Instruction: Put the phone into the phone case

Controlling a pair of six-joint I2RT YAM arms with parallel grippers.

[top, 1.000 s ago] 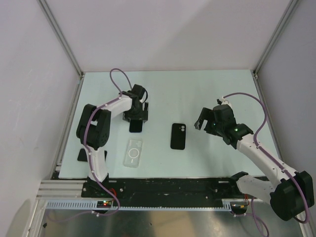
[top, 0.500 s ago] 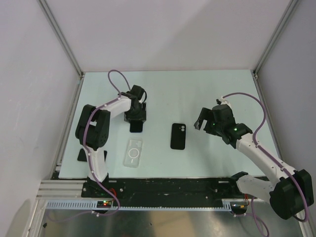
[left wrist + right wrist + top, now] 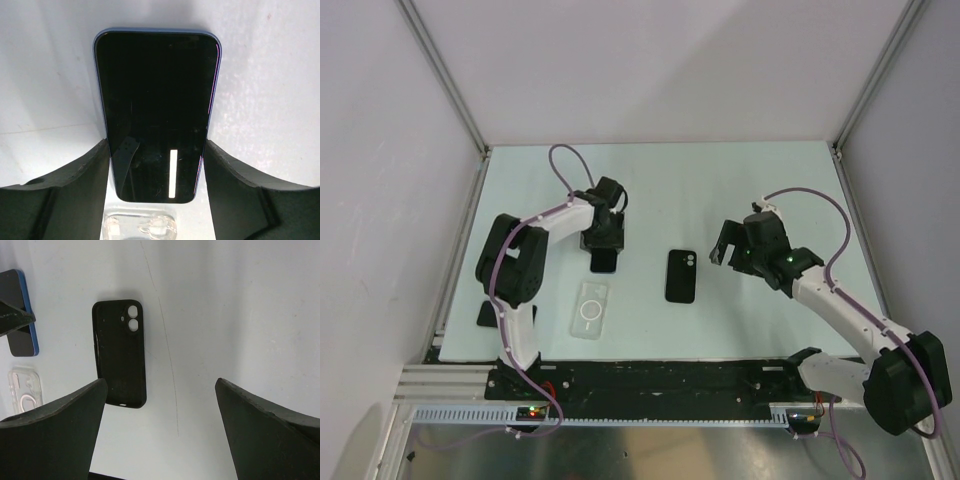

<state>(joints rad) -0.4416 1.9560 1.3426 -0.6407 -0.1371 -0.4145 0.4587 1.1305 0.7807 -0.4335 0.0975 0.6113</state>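
The phone (image 3: 604,259) has a glossy dark screen and a thin blue rim; in the left wrist view (image 3: 157,100) it lies screen up between my fingers. My left gripper (image 3: 605,238) (image 3: 156,145) is shut on its two long edges, low over the table. The clear phone case (image 3: 589,308) with a white ring lies flat just nearer than the phone, and its top edge shows in the left wrist view (image 3: 142,227). My right gripper (image 3: 725,250) (image 3: 161,385) is open and empty, held above the table to the right.
A black phone-shaped shell (image 3: 682,275) with two round camera holes lies flat mid-table, left of the right gripper; it also shows in the right wrist view (image 3: 120,352). A small dark object (image 3: 487,313) lies at the table's left edge by the left arm's base.
My left gripper has shifted a little to the right and nearer, carrying the phone with it. The right gripper has edged slightly left. The clear case and black shell have not moved.
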